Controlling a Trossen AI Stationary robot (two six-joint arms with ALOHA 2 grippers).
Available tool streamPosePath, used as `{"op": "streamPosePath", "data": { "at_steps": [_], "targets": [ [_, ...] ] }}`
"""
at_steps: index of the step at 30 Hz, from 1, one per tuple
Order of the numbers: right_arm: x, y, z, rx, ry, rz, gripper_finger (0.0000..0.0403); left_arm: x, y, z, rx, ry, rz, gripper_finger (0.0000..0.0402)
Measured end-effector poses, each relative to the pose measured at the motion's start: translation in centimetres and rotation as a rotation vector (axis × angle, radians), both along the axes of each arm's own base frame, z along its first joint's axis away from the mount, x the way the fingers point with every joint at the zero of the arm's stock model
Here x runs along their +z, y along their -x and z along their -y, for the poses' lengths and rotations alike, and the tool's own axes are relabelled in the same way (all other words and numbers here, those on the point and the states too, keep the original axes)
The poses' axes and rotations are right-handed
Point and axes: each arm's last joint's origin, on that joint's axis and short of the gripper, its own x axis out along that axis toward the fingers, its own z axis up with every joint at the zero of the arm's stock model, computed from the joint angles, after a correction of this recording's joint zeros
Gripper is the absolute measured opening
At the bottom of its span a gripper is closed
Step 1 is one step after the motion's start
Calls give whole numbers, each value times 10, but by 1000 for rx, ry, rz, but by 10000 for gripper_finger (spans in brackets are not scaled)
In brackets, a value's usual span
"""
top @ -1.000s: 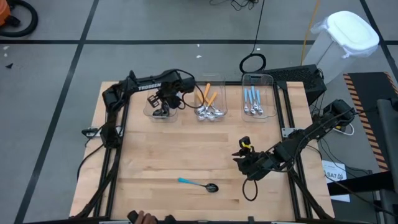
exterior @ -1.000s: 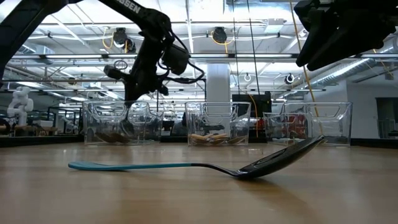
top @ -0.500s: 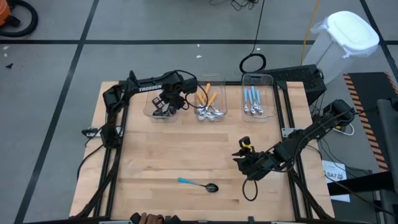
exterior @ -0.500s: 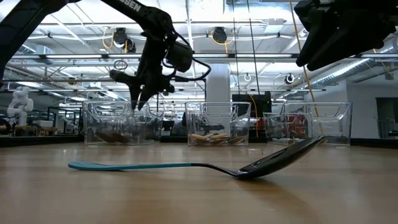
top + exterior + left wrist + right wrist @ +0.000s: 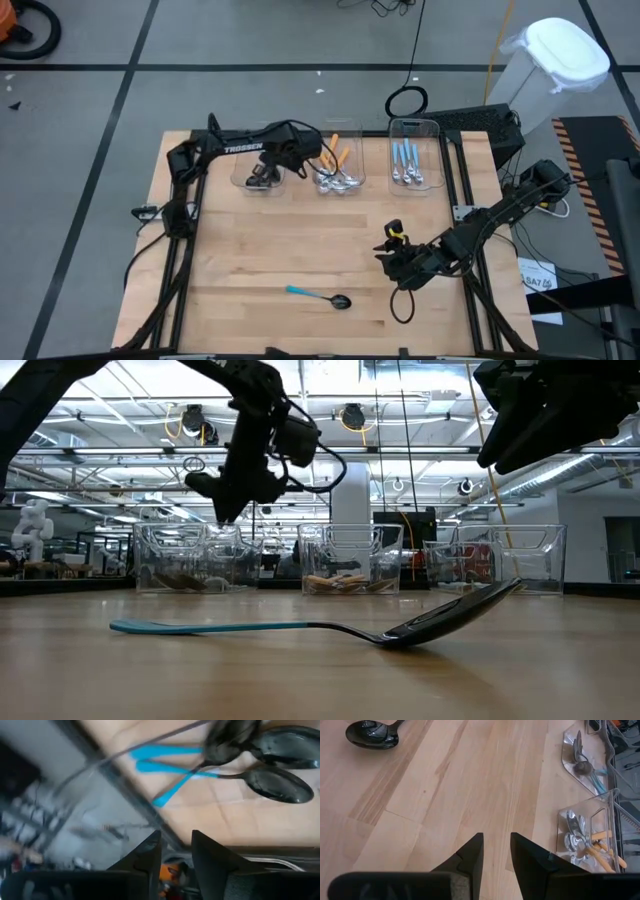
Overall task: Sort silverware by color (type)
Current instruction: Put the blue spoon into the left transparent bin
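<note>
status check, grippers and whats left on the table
Left gripper empty over left bin. Right gripper idle, open. One teal spoon unsorted, path clear.

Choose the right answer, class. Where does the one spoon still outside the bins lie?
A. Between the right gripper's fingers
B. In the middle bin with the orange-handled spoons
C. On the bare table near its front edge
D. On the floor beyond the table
C: the teal-handled spoon lies alone on the wooden table, well clear of the right gripper and the bins.
</note>
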Motion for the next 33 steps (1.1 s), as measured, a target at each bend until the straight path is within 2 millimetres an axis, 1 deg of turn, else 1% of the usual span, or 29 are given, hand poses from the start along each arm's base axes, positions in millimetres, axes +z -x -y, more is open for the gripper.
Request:
{"op": "streamPosePath", "data": {
  "at_steps": [4,7,10,13,19,22,24,27,31,33],
  "targets": [
    [0,0,0,-1,-1,1,91,15,-7,19,113,-86,76,108],
    [0,0,0,-11,-12,5,91,31,-15,37,202,-116,187,108],
    [0,0,0,-23,-23,8,91,45,-26,61,248,-77,295,108],
    [0,0,0,-36,-35,10,91,54,-36,92,245,3,380,108],
    [-2,3,0,-63,-78,-26,91,54,-52,161,165,169,510,108],
    [-3,5,-3,-70,-138,-40,91,54,-57,194,115,260,571,108],
    [-3,7,-7,-77,-172,-35,91,55,-59,214,78,291,615,108],
    [-2,11,-16,-82,-225,-13,91,56,-63,240,59,330,704,108],
    [1,17,-31,-70,-307,27,91,58,-65,269,74,403,794,108],
    [3,19,-38,-60,-352,59,91,54,-67,282,94,425,818,108]
  ]
}}
